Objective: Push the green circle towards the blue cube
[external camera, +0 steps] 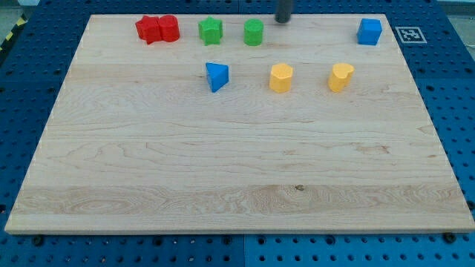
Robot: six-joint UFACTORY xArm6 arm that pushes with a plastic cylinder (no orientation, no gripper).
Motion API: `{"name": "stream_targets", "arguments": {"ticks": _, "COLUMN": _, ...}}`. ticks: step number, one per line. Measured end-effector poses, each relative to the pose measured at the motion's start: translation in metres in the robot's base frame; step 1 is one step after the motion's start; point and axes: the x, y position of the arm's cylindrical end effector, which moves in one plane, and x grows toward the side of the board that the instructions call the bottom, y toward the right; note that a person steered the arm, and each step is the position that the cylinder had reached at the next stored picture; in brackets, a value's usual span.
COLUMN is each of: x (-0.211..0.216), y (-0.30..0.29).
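— Listing what sits on our desk (pixel 237 163), top row first?

— Yes. At the view's top left we log two red blocks, touching: a red star-like block (pixel 149 30) and a red cylinder (pixel 169 27). To their right, a green star (pixel 211 30), then the green circle (pixel 254 32), close beside it but apart.

— And our rod?

— We carry no pincer, so there is nothing to report as released or clenched; only the dark rod shows. My tip (pixel 283 21) stands at the view's top edge, just up and right of the green circle, apart from it as far as we can tell.

— The target?

— The blue cube (pixel 369 31) rests near the top right corner, in the same row as the green circle and well apart from it, with my tip between them but much nearer the circle.

— Second row?

— A blue triangular block (pixel 217 76) below the green star; a yellow block (pixel 281 77) below and right of the green circle; a second yellow block (pixel 341 76) further right, below and left of the blue cube. We cannot fix the yellow shapes exactly.
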Motion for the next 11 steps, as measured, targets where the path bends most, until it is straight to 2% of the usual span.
{"name": "stream_targets", "arguments": {"ticks": 1, "x": 0.0, "y": -0.069}}
{"name": "stream_targets", "arguments": {"ticks": 2, "x": 0.004, "y": -0.115}}
{"name": "stream_targets", "arguments": {"ticks": 3, "x": 0.005, "y": -0.129}}
{"name": "stream_targets", "arguments": {"ticks": 4, "x": 0.007, "y": -0.119}}
{"name": "stream_targets", "arguments": {"ticks": 6, "x": 0.046, "y": -0.082}}
{"name": "stream_targets", "arguments": {"ticks": 8, "x": 0.058, "y": -0.075}}
{"name": "stream_targets", "arguments": {"ticks": 11, "x": 0.058, "y": 0.02}}
